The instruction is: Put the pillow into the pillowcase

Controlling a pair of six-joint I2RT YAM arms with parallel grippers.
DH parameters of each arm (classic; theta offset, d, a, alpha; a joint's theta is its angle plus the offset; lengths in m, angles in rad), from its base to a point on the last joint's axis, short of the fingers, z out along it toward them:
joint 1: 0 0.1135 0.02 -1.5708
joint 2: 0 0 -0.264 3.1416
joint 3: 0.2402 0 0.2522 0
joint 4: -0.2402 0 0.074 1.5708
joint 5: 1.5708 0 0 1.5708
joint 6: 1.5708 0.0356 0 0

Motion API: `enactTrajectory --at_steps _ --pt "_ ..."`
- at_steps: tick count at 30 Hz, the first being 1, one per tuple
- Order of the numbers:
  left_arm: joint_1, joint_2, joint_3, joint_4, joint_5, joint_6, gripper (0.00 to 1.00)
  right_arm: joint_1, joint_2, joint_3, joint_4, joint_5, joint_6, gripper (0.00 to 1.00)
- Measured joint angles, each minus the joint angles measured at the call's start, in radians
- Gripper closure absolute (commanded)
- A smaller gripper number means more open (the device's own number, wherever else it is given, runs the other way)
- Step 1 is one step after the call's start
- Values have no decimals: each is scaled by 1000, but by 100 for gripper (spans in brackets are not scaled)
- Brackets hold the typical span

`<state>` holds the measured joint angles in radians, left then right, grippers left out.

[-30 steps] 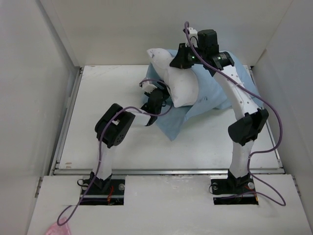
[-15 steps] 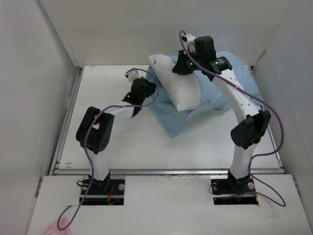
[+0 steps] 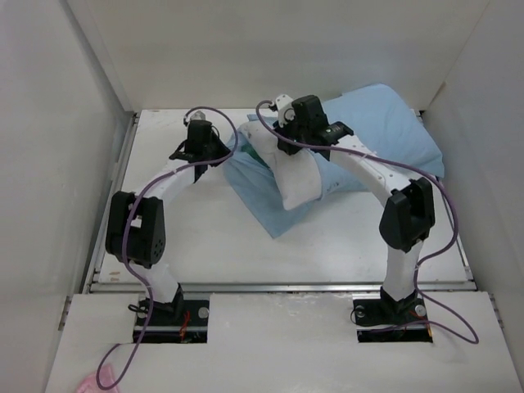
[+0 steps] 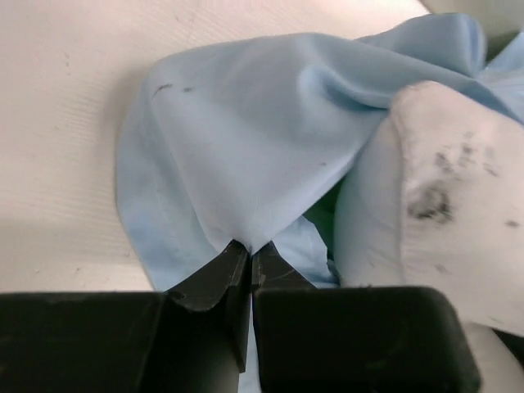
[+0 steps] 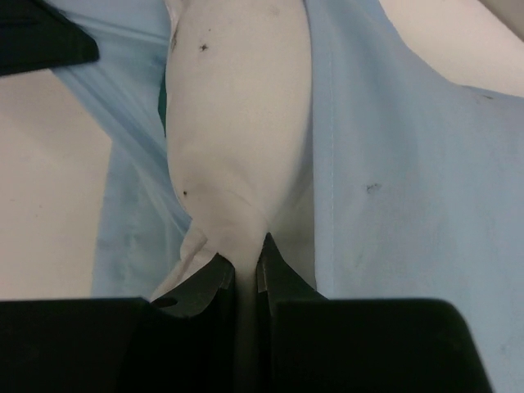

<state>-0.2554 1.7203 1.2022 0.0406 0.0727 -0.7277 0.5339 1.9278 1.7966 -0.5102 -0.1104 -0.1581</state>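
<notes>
The white pillow [image 3: 296,178] lies tilted across the light blue pillowcase [image 3: 385,123] at the back of the table. My right gripper [image 3: 279,144] is shut on the pillow's far end; in the right wrist view the jaws [image 5: 246,266] pinch a bunched corner of the pillow [image 5: 237,123], with the pillowcase [image 5: 393,164] on both sides. My left gripper [image 3: 223,155] is shut on the pillowcase's left edge; its wrist view shows blue fabric [image 4: 246,147] pulled taut into a peak from the jaws [image 4: 248,250]. The speckled pillow [image 4: 442,188] sits just to the right, a dark green lining showing between them.
White walls enclose the table [image 3: 180,229] on the left, back and right. A metal rail [image 3: 278,286] runs along the front edge ahead of both arm bases. A pink scrap [image 3: 97,381] lies at the bottom left, off the table.
My left arm swung from the table's middle to the back left and its jaws closed on the pillowcase edge. My right arm carried the pillow down, uncovering the pillowcase's back right part.
</notes>
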Motion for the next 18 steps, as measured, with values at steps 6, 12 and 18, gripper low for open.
enactTrajectory --at_steps 6,12,18 --pt "11 -91 64 -85 -26 40 100 11 -20 -92 106 -58 -173 100" --pt "22 -93 134 -151 -43 60 100 11 -87 -178 122 -70 -326 100" --pt "29 -93 143 -174 -27 74 100 47 79 -34 56 -35 -389 100"
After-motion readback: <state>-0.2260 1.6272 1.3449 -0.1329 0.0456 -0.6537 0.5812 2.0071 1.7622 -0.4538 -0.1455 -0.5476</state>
